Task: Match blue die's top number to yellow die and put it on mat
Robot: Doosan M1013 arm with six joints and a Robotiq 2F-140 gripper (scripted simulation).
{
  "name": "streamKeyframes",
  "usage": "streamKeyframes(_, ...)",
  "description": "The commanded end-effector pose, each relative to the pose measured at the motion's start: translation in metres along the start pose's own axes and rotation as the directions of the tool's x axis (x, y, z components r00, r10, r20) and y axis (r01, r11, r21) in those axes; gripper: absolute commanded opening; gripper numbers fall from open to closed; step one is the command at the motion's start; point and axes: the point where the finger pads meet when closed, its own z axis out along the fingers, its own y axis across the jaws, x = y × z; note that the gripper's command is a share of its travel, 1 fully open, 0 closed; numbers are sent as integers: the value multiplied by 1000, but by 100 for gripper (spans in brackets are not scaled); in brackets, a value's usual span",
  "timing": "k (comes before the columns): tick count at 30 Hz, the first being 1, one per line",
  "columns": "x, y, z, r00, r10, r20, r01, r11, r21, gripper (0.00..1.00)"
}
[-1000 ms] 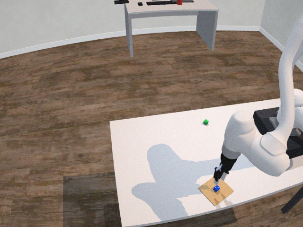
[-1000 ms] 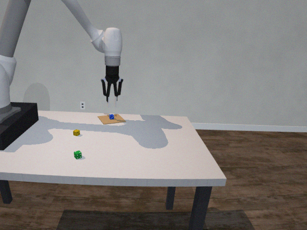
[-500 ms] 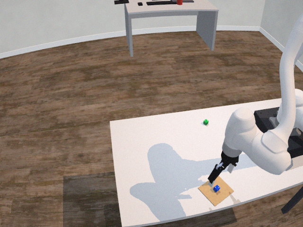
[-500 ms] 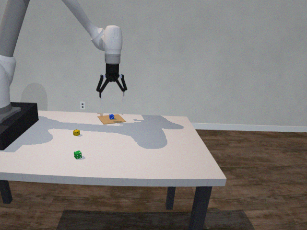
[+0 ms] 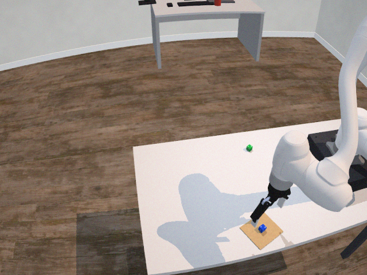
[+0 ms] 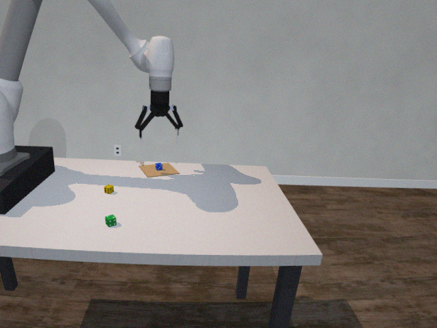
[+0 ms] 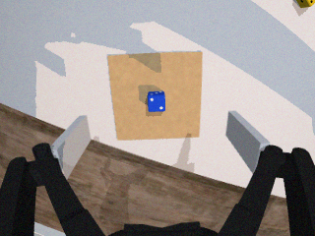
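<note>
a robot's pincer (image 5: 268, 212) (image 6: 158, 149) (image 7: 157, 125) hangs above a tan mat (image 5: 260, 241) (image 6: 149, 171) (image 7: 182, 118), its two fingers spread fully wide and nothing held between them. the blue die (image 5: 262, 228) (image 6: 158, 166) (image 7: 157, 101) is seen near the middle of the mat, inside all four edges and apart from both fingers. two white pips show on its large face in the wrist view, with more white marks on the narrow face beside it; whether the die sits perfectly flat cannot be told.

the yellow die (image 6: 108, 188) (image 7: 306, 2) rests on the white table (image 5: 166, 165) (image 6: 212, 233) (image 7: 221, 93), off the mat and nearer the black base (image 5: 313, 137) (image 6: 46, 152) of the arm (image 5: 350, 97) (image 6: 160, 56). the number on its top is too small to read, so a match with the blue die cannot be confirmed. the green die (image 5: 249, 148) (image 6: 110, 221) rests on the same table, well apart from the mat, near the yellow die in the exterior view.

the arm's shadow falls across the tabletop. beyond, a second desk (image 5: 207, 14) stands by the wall with a red object (image 5: 217, 2) on it.

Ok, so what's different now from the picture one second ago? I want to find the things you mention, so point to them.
The gripper (image 5: 268, 211) (image 6: 158, 134) (image 7: 157, 125) spread its fingers wide apart and let go of the blue die (image 5: 262, 228) (image 6: 159, 166) (image 7: 157, 101). The blue die stayed on the mat (image 5: 260, 242) (image 6: 149, 173) (image 7: 128, 123), and the green die (image 5: 249, 148) (image 6: 110, 220) and yellow die (image 6: 108, 188) (image 7: 306, 2) stayed put too.
</note>
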Motion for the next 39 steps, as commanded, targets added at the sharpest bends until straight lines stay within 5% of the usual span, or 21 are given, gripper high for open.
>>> streamKeyframes(1, -4, -1, 3, 1000, -2, 4, 2, 1000, 1, 100)
streamKeyframes(5, -5, -1, 6, 1000, -1, 4, 1, 1000, 1, 100)
streamKeyframes(6, -5, -1, 6, 1000, -1, 4, 1, 1000, 1, 32)
streamKeyframes(39, -5, -1, 6, 1000, -1, 4, 1, 1000, 1, 32)
